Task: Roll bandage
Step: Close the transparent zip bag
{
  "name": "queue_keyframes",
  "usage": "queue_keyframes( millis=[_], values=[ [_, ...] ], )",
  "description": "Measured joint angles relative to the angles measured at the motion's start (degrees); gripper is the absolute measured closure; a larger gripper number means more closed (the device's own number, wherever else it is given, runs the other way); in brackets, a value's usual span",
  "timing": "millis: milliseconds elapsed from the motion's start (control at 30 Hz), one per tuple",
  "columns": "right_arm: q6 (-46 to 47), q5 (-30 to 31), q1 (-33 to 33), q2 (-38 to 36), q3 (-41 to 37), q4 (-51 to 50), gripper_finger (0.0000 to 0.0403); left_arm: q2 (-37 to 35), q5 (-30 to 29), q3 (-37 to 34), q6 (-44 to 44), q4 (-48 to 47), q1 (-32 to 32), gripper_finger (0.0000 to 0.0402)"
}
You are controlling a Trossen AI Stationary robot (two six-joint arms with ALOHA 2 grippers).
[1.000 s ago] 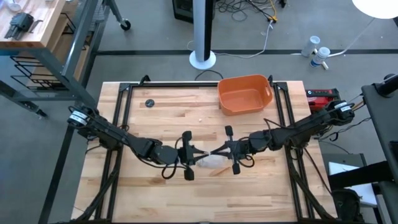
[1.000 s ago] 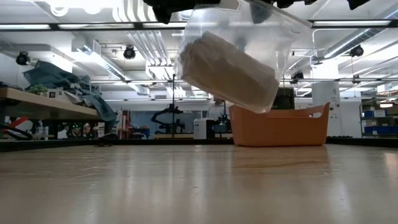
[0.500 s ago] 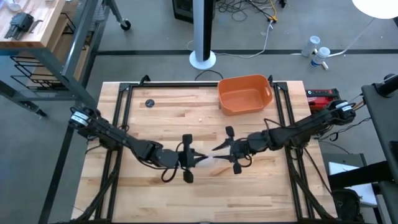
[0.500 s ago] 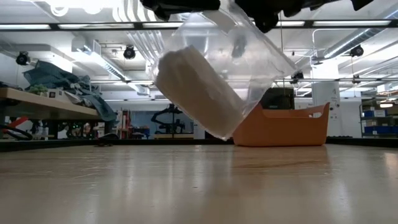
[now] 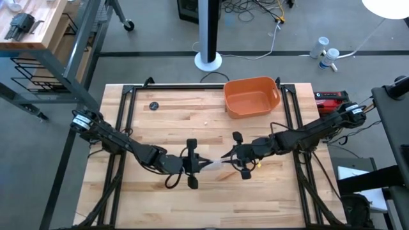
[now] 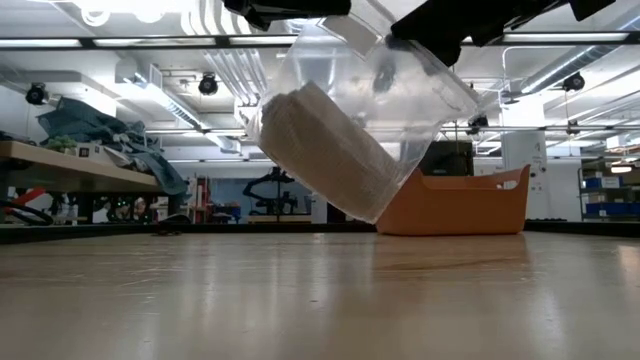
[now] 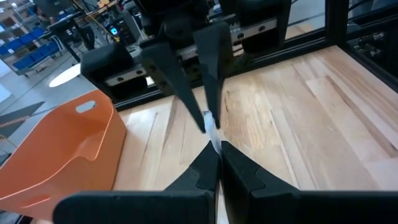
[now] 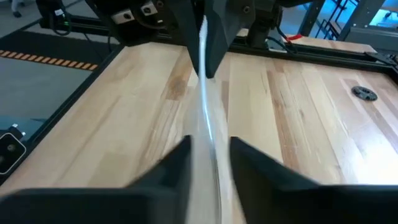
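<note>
One bandage hung inside one clear bag at centre frame, left gripper pinching its edge, right gripper jaws slightly spread around it, one orange tub upper right.

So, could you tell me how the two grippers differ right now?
The left gripper is shut on the clear plastic wrapper; the right gripper stands slightly parted around its edge. They face each other mid-table, sharing the wrapper with the bandage inside, held above the table.

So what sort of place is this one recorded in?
Most likely a robotics lab or workshop: a light wooden slatted table in a black metal frame, cluttered benches and ceiling strip lights behind, blue storage bins on shelving racks.
</note>
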Motion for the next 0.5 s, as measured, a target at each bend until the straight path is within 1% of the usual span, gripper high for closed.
queue_keyframes(
  millis=[33,67,200,400,467,500],
  values=[
    [-0.4,-0.2,0.0,0.0,0.0,0.0,0.0380,0.0,0.0,0.0,0.0,-0.2,0.0,0.0401],
    [-0.7,-0.4,0.0,0.0,0.0,-0.2,0.0388,0.0,0.0,0.0,0.0,-0.2,0.0,0.0401],
    [0.7,-0.5,-0.3,0.0,0.0,-0.5,0.0367,0.0,0.0,0.0,-0.1,-1.2,0.0,0.0401],
    [2.3,-1.4,-0.7,-0.1,0.0,-4.9,0.0328,-0.1,0.0,0.0,-1.8,-3.4,0.0,0.0401],
    [2.3,-1.9,-0.9,0.0,0.0,-6.3,0.0325,-0.1,0.0,0.0,-2.0,-3.5,0.0,0.0401],
    [2.4,-1.7,-0.9,0.0,0.0,-6.9,0.0332,-0.1,0.0,0.0,-2.0,-3.3,0.0,0.0401]
  ],
)
